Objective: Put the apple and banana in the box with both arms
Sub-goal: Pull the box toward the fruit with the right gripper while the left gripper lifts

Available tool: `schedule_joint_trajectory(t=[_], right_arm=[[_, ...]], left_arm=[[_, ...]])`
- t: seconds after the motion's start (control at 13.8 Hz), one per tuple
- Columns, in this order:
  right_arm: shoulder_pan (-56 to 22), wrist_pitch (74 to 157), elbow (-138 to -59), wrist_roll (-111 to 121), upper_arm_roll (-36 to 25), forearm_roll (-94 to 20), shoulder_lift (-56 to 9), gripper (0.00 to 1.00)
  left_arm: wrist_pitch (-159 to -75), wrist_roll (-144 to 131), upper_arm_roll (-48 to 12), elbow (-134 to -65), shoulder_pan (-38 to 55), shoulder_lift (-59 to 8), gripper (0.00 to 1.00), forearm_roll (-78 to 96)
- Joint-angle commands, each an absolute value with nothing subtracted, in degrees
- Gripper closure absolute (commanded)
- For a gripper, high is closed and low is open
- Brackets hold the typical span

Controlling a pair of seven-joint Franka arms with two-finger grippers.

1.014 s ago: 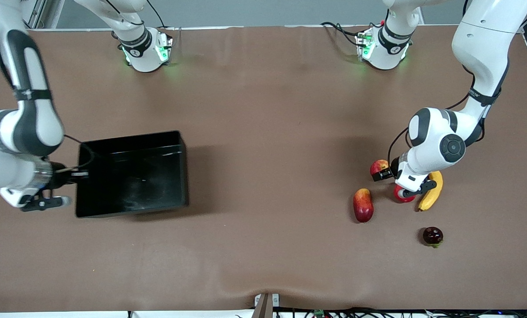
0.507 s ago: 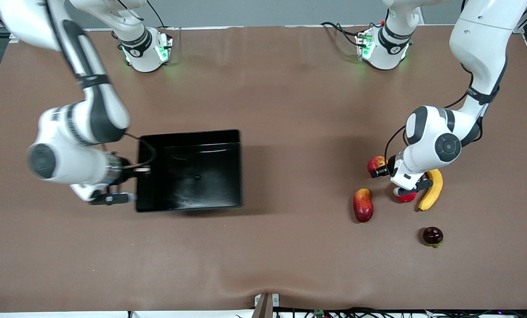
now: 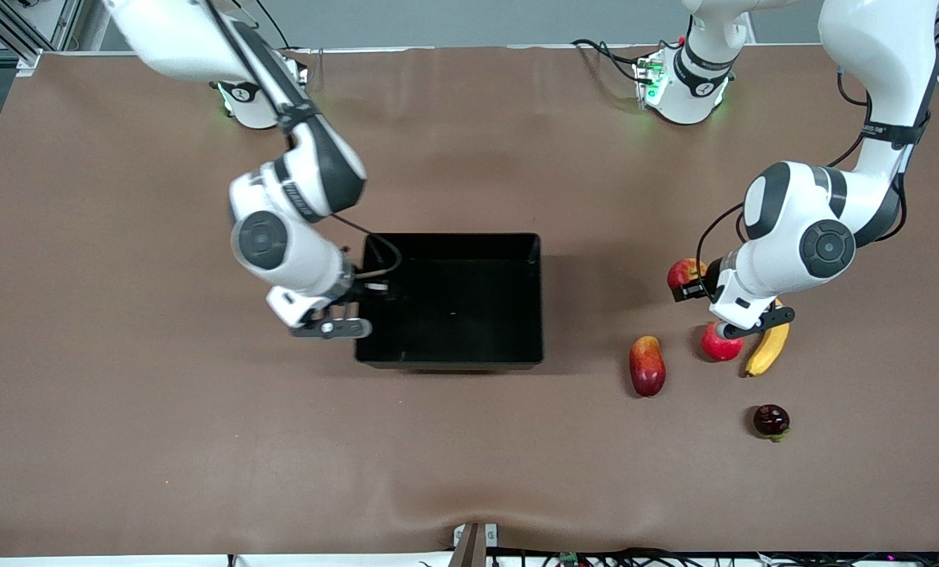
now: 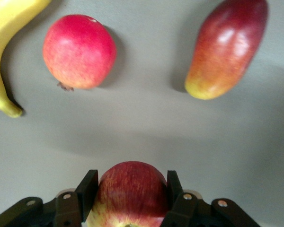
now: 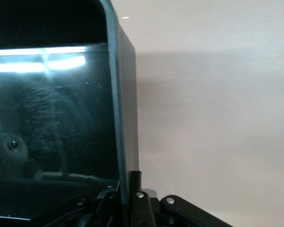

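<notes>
- While my right gripper (image 3: 341, 319) clamps the wall of the shallow glossy black plastic box (image 3: 453, 358), that box sits mid-table, well apart from the fruit.
- My long curved yellow banana (image 3: 767, 352) lies beside the plain pinkish-red round fruit (image 3: 719, 343), toward the left arm's end.
- My left gripper (image 4: 128, 198) has its fingers closed around the small red, yellow-streaked apple (image 4: 130, 195), raised over the table.
- Judged step: apple pickup; next I'd carry it over the box.
</notes>
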State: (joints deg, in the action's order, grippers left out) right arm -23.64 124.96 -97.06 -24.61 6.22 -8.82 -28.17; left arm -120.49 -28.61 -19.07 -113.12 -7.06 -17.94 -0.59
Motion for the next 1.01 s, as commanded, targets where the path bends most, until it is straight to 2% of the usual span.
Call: schedule_joint_trajectory(t=[0.0, 0.36, 0.43, 0.51, 0.58, 0.94], right_arm=[[-26.62, 128.58, -95.89, -27.41, 5.63, -10.2, -30.93, 1.0], [-32.42, 128.93, -88.69, -35.41, 5.45, -9.49, -38.13, 1.0], [-33.04, 128.94, -88.07, -35.85, 5.28, -9.49, -38.93, 0.93], [-33.39, 128.94, -87.98, -35.95, 5.27, -9.06, -39.37, 0.51], [-34.01, 128.85, -88.07, -36.12, 5.19, -7.75, -39.37, 0.01], [-34.1, 128.76, -88.07, -38.23, 5.1, -6.68, -38.94, 0.0]], left_arm=[[-117.6, -34.17, -21.87, -110.57, -6.86, -17.93, 1.0, -1.49], [-117.51, -42.7, -26.18, -109.69, -6.94, -16.88, 1.0, -1.49], [-117.51, -44.28, -26.97, -109.69, -6.94, -16.44, 1.0, -1.49], [-117.51, -45.78, -27.77, -109.34, -6.86, -16.44, 1.0, -1.49], [-117.51, -47.97, -28.9, -108.99, -6.77, -16.61, 1.0, -1.49], [-118.39, -55.53, -31.11, -107.41, -3.8, -18.45, 1.0, -1.76]])
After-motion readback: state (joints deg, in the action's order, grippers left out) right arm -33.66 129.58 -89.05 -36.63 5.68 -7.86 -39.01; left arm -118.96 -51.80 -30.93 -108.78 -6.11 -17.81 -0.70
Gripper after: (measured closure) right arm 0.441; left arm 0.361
